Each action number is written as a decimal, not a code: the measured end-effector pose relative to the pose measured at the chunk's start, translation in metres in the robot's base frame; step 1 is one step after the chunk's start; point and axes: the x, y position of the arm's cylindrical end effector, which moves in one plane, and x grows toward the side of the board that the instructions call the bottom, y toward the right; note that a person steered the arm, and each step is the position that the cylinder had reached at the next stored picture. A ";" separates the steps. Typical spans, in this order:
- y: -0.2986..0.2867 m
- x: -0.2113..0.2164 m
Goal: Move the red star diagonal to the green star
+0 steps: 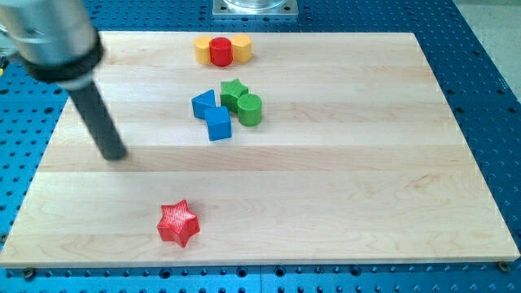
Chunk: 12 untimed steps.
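Below-right of my tip [115, 155], red star [178, 223]

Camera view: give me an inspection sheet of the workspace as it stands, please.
Surface: wooden board, flat.
Job's things: red star near the view's bottom; green star mid-board, touching the green cylinder.
Clutter: blue triangular block, blue cube beside the green pair; two yellow blocks flanking a red cylinder at the view's top.
Grippers: none; my tip is up-left of the red star, touching nothing.
Cables: nothing seen.
Surroundings: blue perforated table.
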 end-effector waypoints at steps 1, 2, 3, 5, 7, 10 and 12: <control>0.126 0.024; 0.189 0.058; 0.133 0.105; 0.029 0.092; 0.008 -0.081; 0.024 -0.066; 0.019 -0.108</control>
